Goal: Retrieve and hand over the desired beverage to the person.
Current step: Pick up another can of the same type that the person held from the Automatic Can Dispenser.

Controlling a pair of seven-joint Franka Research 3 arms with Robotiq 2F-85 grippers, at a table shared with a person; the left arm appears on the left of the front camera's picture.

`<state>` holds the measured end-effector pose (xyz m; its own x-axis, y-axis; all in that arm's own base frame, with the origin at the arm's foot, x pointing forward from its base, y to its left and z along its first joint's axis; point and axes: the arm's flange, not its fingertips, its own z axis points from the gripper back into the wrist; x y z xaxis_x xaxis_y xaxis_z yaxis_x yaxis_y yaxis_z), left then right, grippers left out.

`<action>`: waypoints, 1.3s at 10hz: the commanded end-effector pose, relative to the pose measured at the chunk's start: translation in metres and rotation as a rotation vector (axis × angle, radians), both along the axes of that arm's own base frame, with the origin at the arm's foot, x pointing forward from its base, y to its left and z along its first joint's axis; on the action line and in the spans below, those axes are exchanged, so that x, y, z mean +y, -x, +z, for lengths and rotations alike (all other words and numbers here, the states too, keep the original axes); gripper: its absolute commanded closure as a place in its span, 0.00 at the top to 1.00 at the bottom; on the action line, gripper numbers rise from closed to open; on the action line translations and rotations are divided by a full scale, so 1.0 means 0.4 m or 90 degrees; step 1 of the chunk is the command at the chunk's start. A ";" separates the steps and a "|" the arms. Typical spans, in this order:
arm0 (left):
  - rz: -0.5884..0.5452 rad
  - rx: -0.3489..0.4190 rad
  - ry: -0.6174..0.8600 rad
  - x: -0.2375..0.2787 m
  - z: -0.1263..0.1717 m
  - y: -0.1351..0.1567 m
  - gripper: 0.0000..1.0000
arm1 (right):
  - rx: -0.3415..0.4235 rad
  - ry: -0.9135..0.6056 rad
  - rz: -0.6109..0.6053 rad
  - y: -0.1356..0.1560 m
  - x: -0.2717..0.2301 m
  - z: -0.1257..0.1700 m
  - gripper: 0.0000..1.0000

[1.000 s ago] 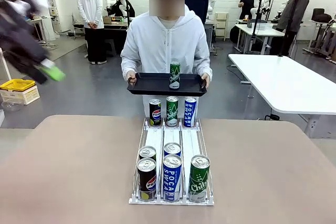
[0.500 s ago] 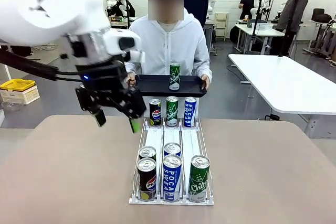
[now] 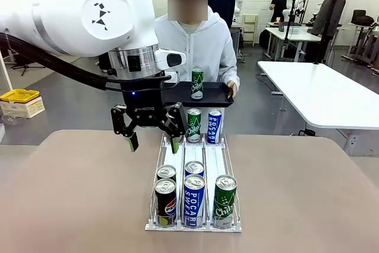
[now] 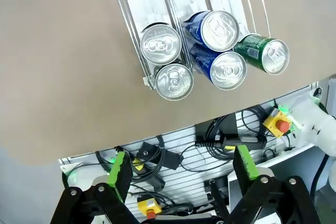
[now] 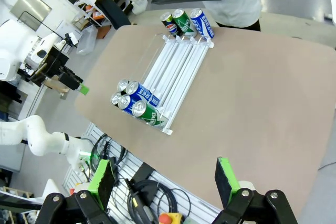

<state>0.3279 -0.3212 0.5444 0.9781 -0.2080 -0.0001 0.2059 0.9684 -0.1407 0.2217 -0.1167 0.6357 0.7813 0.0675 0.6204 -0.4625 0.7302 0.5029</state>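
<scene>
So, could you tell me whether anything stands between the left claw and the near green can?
Nothing visible does: the left claw hangs open above the rack, and the green can stands with its top bare.

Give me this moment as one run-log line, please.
left gripper: open, empty, above table | right gripper: open, empty | person: holding tray with green can | rack: cans at both ends

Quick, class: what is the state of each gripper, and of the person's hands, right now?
Left gripper: open, empty.
Right gripper: open, empty.
Person's hands: holding tray.
</scene>
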 end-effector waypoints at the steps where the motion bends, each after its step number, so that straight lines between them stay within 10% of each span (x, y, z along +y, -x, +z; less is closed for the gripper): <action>1: -0.011 -0.021 -0.008 0.005 0.012 0.039 1.00 | -0.008 -0.008 0.013 -0.004 -0.003 -0.002 1.00; 13: -0.011 -0.021 -0.008 0.005 0.012 0.039 1.00 | -0.008 -0.008 0.013 -0.004 -0.003 -0.002 1.00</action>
<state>0.3158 -0.3228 0.5505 0.9743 -0.2247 0.0165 0.2247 0.9643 -0.1399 0.2217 -0.1167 0.6357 0.7808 0.0685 0.6211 -0.4635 0.7301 0.5021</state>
